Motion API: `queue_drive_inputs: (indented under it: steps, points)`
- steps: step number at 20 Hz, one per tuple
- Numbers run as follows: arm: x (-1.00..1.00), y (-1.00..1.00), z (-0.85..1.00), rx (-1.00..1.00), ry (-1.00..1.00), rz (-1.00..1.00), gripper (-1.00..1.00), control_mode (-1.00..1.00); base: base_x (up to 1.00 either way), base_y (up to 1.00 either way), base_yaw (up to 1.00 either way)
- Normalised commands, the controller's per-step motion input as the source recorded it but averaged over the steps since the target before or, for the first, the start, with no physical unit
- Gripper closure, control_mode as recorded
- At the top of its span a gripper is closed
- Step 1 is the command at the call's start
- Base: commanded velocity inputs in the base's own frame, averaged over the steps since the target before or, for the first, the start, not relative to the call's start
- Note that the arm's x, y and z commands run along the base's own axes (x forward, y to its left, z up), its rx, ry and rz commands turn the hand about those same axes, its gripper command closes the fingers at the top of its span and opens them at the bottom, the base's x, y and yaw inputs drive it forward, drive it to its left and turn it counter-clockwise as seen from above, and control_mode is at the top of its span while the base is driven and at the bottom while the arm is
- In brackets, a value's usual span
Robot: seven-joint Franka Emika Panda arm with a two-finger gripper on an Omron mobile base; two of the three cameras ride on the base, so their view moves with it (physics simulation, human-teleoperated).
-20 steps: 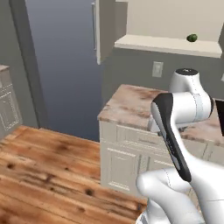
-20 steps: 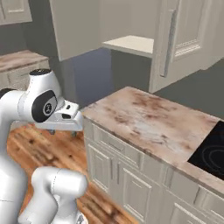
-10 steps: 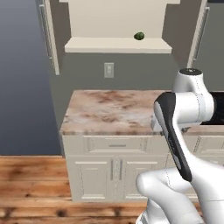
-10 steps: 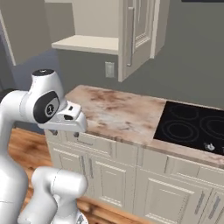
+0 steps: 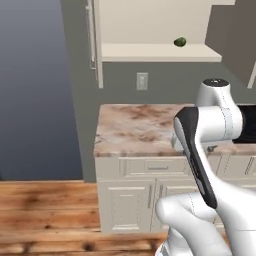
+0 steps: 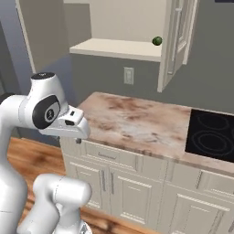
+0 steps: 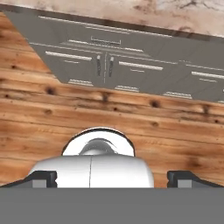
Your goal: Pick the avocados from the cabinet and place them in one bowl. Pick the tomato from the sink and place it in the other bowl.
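The cabinet (image 5: 155, 25) stands open above the counter, its cream shelf (image 6: 119, 47) bare except for one dark green avocado (image 5: 180, 41) near the right end, also seen as the avocado (image 6: 157, 41) beside the open right door (image 6: 176, 36). My gripper (image 7: 113, 179) points down at the wooden floor in front of the lower cabinets. It is open and empty, with both fingertips (image 7: 43, 178) wide apart. The arm is folded close to the base, well below and short of the shelf.
A marble counter (image 5: 140, 127) over cream drawers and doors lies between me and the cabinet. A black cooktop (image 6: 212, 135) is set in at its right. The left cabinet door (image 5: 95, 40) with its bar handle hangs open. A wall outlet (image 5: 142, 81) sits under the shelf.
The whole scene has shifted, so the base has moved: the cabinet and counter now sit nearer and more squarely ahead. The arm's pose is unchanged and the gripper stays open.
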Motion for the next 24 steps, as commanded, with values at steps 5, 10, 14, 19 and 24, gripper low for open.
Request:
queue_drive_inputs:
  steps: [5,10,14,19,24]
  points:
    - [0.0,0.0,0.0,0.0,0.0,0.0,-1.0,1.0,0.59,0.0,-0.29]
    - [0.0,0.0,0.0,0.0,0.0,0.0,-1.0,1.0,0.72,0.1,-0.35]
    - [0.0,0.0,0.0,0.0,0.0,0.0,-1.0,1.0,0.4,0.64,-0.16]
    - [0.0,0.0,0.0,0.0,0.0,0.0,-1.0,1.0,0.66,0.33,-0.01]
    - [0.0,0.0,0.0,0.0,0.0,0.0,-1.0,1.0,0.6,-0.04,0.05]
